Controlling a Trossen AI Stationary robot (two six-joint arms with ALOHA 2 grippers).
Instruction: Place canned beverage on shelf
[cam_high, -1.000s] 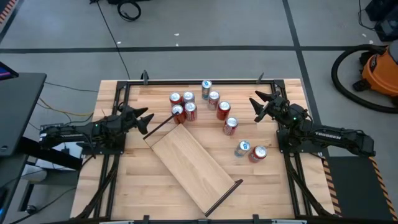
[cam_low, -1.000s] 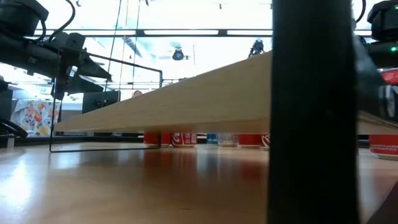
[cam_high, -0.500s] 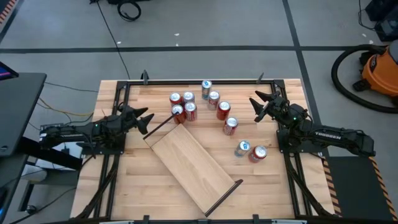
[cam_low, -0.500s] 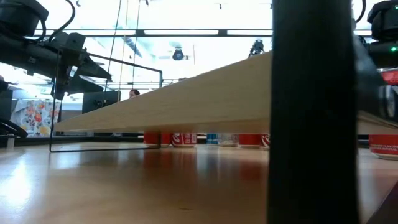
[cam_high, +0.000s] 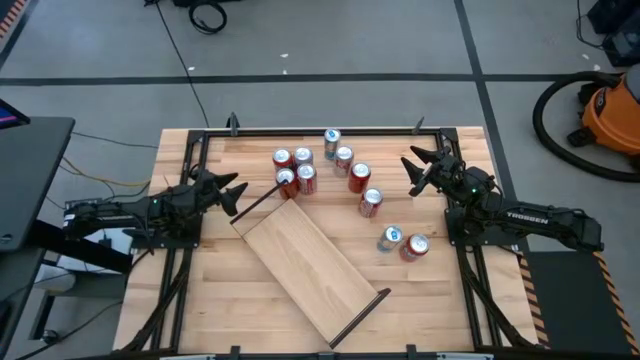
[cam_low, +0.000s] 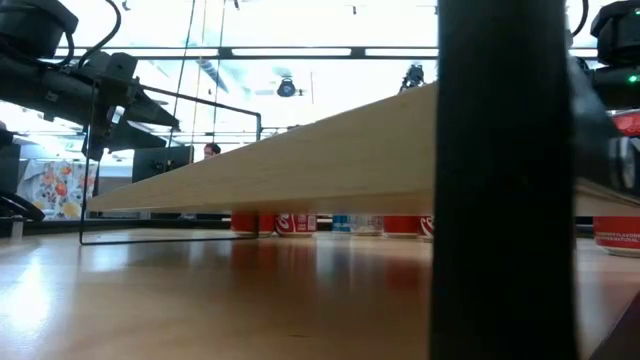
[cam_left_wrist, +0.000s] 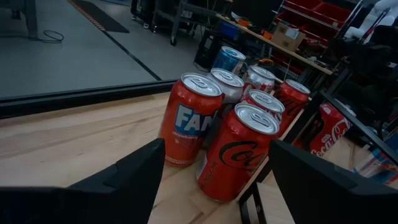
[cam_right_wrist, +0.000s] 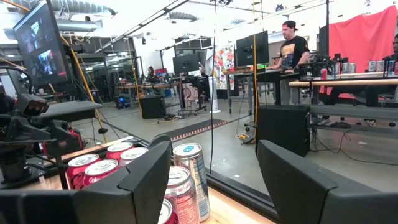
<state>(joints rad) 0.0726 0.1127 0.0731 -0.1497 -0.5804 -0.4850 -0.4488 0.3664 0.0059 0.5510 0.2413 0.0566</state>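
The shelf (cam_high: 308, 262), a pale wood plank with a black rod at each short end, stands slantwise in the table's middle; the low view shows its underside (cam_low: 330, 160) raised off the table. Several red and silver cans (cam_high: 303, 170) stand in a loose group behind it, and two more (cam_high: 402, 242) stand to its right. My left gripper (cam_high: 232, 193) is open at the table's left, facing the cans (cam_left_wrist: 239, 149). My right gripper (cam_high: 415, 165) is open at the table's right, a little right of the cans (cam_right_wrist: 186, 180).
A black metal frame (cam_high: 320, 131) runs along the table's far edge and down its sides. The shelf's near rod (cam_low: 505, 180) blocks much of the low view. People stand at benches (cam_right_wrist: 292, 46) in the room beyond the table.
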